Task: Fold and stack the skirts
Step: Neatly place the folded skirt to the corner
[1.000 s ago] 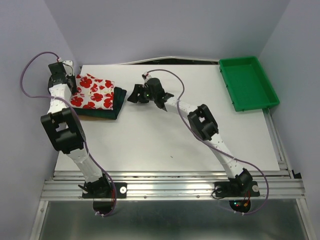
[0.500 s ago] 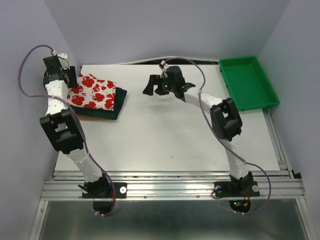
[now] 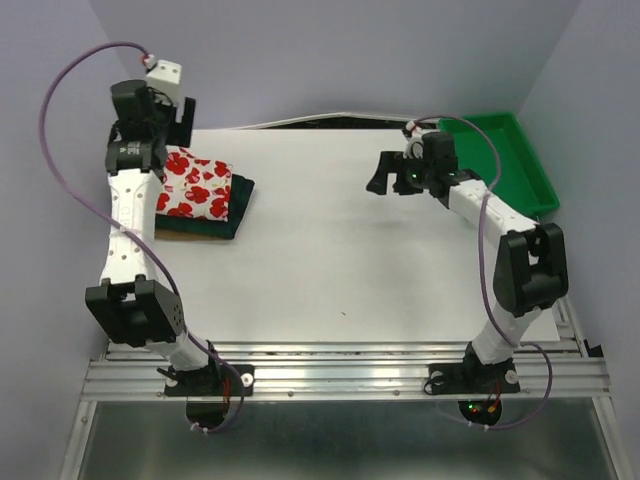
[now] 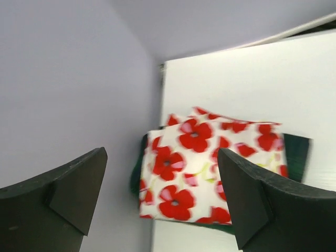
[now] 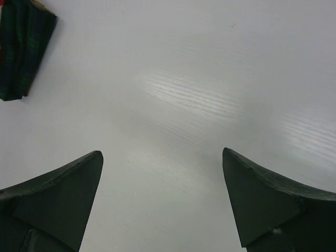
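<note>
Left gripper: The left gripper (image 3: 183, 110) has lifted up and back from the pile. It is open wide and holds nothing.
Right gripper: The right gripper (image 3: 381, 178) has swung away to the right, toward the green tray (image 3: 495, 165). It is open wide too, with only bare table (image 3: 330, 250) under it.
Skirts: The poppy skirt (image 3: 195, 183) lies folded on top of the plaid skirt (image 3: 240, 200). The pile sits just below and in front of the left gripper, and far off to the left of the right gripper.
What this means: Both arms have let go and moved off, so the folding and stacking looks done.
Hard to see: The plaid skirt is mostly covered. Only its dark edges peek out around the poppy skirt.
Cut off: The right wrist view shows just one corner of the plaid skirt (image 5: 21, 47), at the top left.
Blurry: In the left wrist view the far side of the pile is smeared.
Not sure: A thin brown strip shows at the pile's near edge. I cannot tell what it is.
</note>
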You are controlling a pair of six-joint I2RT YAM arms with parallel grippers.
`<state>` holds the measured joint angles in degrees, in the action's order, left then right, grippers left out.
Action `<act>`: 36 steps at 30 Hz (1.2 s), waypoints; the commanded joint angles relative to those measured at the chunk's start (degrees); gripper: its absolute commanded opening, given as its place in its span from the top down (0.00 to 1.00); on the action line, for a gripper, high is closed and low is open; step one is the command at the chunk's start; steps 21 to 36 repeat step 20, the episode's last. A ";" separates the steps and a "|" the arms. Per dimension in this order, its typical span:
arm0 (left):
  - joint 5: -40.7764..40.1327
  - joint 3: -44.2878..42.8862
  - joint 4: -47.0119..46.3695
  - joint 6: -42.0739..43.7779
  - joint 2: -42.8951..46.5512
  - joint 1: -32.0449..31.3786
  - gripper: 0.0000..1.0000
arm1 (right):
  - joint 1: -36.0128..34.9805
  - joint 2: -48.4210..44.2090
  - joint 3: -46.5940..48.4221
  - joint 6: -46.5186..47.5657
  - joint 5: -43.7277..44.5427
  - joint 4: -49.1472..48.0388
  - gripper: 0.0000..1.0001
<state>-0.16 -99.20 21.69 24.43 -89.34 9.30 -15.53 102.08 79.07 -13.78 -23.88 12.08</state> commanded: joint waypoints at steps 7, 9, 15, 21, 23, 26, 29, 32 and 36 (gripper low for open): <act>5.43 13.04 -4.28 -6.57 1.80 -22.30 0.01 | 7.62 -15.59 -17.53 3.94 0.42 2.69 0.00; 6.49 18.65 -7.80 -8.68 2.68 -25.19 0.01 | 7.62 -17.00 -22.78 3.24 -1.17 1.20 0.00; 7.73 28.35 -11.67 -9.22 3.56 -28.81 0.01 | 7.62 -20.69 -28.87 3.94 -0.73 0.06 0.00; 6.94 29.77 -12.82 -9.75 4.61 -28.99 0.01 | 7.62 -21.05 -27.83 3.67 -1.87 0.14 0.00; 6.94 29.77 -12.82 -9.75 4.61 -28.99 0.01 | 7.62 -21.05 -27.83 3.67 -1.87 0.14 0.00; 6.94 29.77 -12.82 -9.75 4.61 -28.99 0.01 | 7.62 -21.05 -27.83 3.67 -1.87 0.14 0.00; 6.94 29.77 -12.82 -9.75 4.61 -28.99 0.01 | 7.62 -21.05 -27.83 3.67 -1.87 0.14 0.00; 6.94 29.77 -12.82 -9.75 4.61 -28.99 0.01 | 7.62 -21.05 -27.83 3.67 -1.87 0.14 0.00; 6.94 29.77 -12.82 -9.75 4.61 -28.99 0.01 | 7.62 -21.05 -27.83 3.67 -1.87 0.14 0.00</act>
